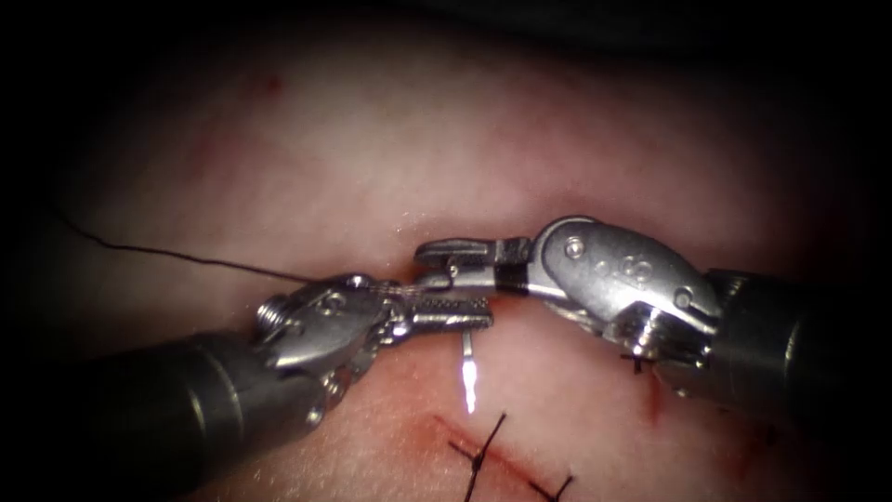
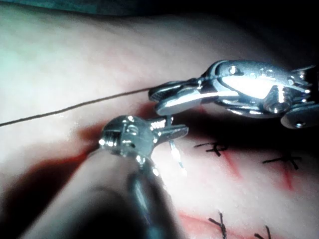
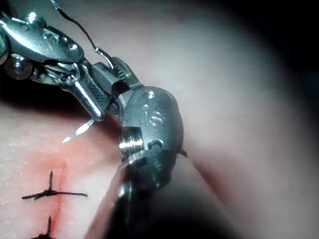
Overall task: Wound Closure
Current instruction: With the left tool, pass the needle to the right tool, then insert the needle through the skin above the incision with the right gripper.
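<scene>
Holding: needle (image 1: 468, 376) is pinched by right tool, point hanging free above tissue (image 1: 390, 158) | right tool (image 1: 455, 262) is pressed together just above, apparently on the needle's other end | thread (image 1: 177, 256) trails left | step judged a handover | left tool's jaws are open before re-aiming near stitched cut (image 1: 483, 451).

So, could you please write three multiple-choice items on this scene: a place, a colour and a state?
1. The needle tip is: A buried out of sight; B on a stitch; C free, below the left claw.
2. The thread is: A white; B dark; C green.
3. The left claw is: A shut on the needle; B open; C shut on thread.
Key: 1 C, the tip hangs clear of the tissue; 2 B, a dark line leaves leftward; 3 B, its jaws stand apart.
</scene>
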Motion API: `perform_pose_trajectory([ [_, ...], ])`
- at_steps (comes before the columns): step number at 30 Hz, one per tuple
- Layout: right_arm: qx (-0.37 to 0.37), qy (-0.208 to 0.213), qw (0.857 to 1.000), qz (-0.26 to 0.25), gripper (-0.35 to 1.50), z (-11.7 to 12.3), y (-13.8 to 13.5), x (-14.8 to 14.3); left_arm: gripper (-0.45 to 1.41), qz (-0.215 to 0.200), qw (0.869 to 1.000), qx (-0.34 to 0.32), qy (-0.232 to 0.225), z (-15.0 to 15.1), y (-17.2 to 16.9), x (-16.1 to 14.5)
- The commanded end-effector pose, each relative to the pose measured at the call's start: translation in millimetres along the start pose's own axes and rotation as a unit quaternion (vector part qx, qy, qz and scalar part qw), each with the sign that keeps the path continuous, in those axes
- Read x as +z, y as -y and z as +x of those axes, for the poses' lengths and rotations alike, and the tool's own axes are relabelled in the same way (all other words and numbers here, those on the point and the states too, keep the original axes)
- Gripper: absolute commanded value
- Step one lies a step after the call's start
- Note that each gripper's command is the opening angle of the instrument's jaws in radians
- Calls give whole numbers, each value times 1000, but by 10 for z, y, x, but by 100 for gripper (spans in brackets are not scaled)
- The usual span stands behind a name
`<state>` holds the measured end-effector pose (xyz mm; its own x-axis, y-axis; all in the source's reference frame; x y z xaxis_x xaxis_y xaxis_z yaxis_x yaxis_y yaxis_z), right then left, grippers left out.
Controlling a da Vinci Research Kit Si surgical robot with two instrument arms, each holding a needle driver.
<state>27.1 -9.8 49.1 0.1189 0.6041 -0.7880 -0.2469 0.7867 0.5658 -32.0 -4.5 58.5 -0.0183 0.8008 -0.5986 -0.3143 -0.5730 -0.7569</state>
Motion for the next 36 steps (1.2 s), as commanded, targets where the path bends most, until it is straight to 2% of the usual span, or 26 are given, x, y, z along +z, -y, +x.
perform_pose_trajectory([
  [1, -1, -1, 1000, 2, -35, -2, -2, 10, 9, 1, 1000, 12, -1, 0, 4, 8],
  [3, -1, -1, 1000, 2, -35, -2, -2, 10, 20, 4, 1000, 18, -2, -1, 5, 5],
  [4, 0, -3, 1000, 1, -35, -2, -4, 10, 52, 5, 1000, 17, -1, 0, 6, 3],
  [5, 0, -7, 1000, 3, -35, -2, -5, 10, 71, 7, 1000, 16, 0, 1, 7, 2],
  [7, 7, -14, 1000, 1, -35, -3, -9, 10, 94, 8, 1000, 15, 1, 2, 10, -1],
  [12, 23, -36, 999, -11, -35, -2, -29, 17, 116, 19, 999, 37, 7, 1, 14, -14],
  [14, 24, -43, 999, -14, -35, -4, -44, 31, 116, 37, 998, 44, 13, -5, 16, -30],
  [16, 24, -50, 998, -2, -35, -7, -56, 49, 99, 39, 997, 64, 19, -16, 15, -50],
  [18, 10, -58, 998, 13, -35, -14, -63, 69, 69, 43, 996, 75, 29, -25, 14, -68],
  [19, 4, -63, 998, 20, -35, -16, -65, 76, 66, 44, 995, 79, 33, -27, 15, -73],
  [20, -19, -73, 997, 33, -35, -24, -68, 91, 54, 47, 995, 83, 38, -29, 15, -79],
  [21, -40, -81, 995, 41, -35, -31, -69, 103, 36, 48, 994, 89, 44, -35, 14, -84],
  [24, -79, -93, 991, 62, -35, -46, -70, 124, 10, 49, 992, 101, 59, -50, 9, -85],
  [25, -85, -95, 990, 64, -35, -50, -69, 128, -11, 50, 990, 106, 75, -59, 8, -85],
  [27, -107, -98, 987, 68, -35, -51, -68, 129, -17, 50, 986, 115, 108, -70, 11, -82],
  [30, -126, -104, 985, 64, -35, -48, -68, 125, -15, 51, 985, 117, 121, -76, 19, -79],
  [36, -166, -113, 978, 56, -35, -48, -68, 125, -20, 106, 975, 128, 144, -86, 49, -73],
])
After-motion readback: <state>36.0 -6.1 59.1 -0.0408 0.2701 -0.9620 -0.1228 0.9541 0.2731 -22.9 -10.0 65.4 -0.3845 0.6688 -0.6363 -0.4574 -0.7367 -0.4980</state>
